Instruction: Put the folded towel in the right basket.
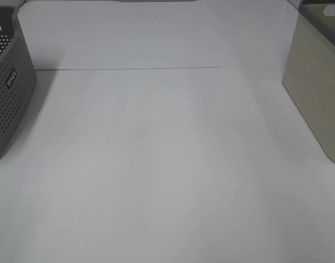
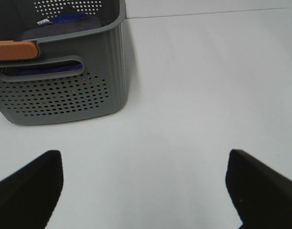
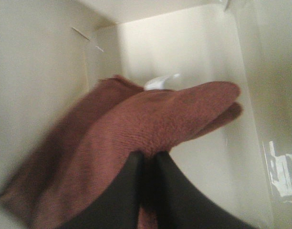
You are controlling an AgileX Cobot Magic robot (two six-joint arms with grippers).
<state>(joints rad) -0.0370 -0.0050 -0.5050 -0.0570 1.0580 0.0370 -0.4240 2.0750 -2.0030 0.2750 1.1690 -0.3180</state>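
Observation:
In the right wrist view my right gripper [image 3: 147,160] is shut on a folded reddish-brown towel [image 3: 136,129] and holds it inside the beige right basket [image 3: 36,71], whose pale walls surround the towel. The exterior high view shows only the outer wall of that basket [image 1: 315,93] at the right edge; the towel and both grippers are out of sight there. My left gripper [image 2: 141,191] is open and empty above the white table [image 2: 198,95], near the grey perforated left basket [image 2: 60,90].
The grey left basket [image 1: 6,93] sits at the left edge of the table [image 1: 156,153] and holds dark purple cloth [image 2: 65,21]; an orange piece [image 2: 15,49] shows on its rim. A seam line [image 1: 129,68] crosses the table at the back.

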